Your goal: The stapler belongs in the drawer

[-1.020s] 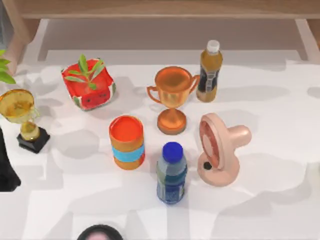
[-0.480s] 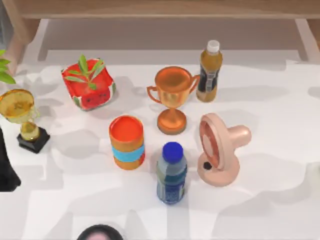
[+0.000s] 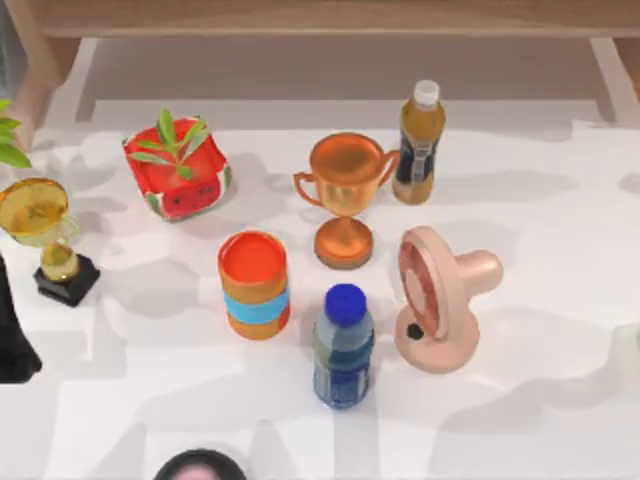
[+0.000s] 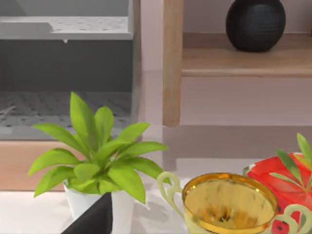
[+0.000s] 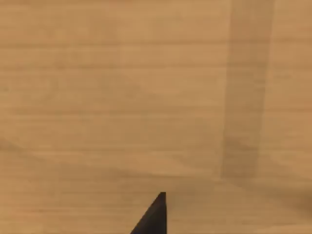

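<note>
The stapler is out of view. I cannot pick out a drawer; a wooden shelf unit (image 3: 320, 20) runs along the table's far edge. My left arm (image 3: 12, 330) is a dark shape at the table's left edge, beside the gold trophy (image 3: 45, 235). One dark finger (image 4: 92, 219) of the left gripper pokes into the left wrist view, in front of a potted plant (image 4: 97, 156). The right wrist view has a single dark finger (image 5: 153, 217) close against a plain wooden surface (image 5: 146, 97).
Crowding the table's middle are a red plant box (image 3: 178, 170), copper trophy (image 3: 345, 195), amber bottle (image 3: 418, 145), orange can (image 3: 254, 285), blue-capped bottle (image 3: 343, 345) and pink fan (image 3: 440, 295). A black round thing (image 3: 200, 466) sits at the near edge.
A faint pale patch at the top view's right edge has crept slightly inward. Nothing on the table has moved.
</note>
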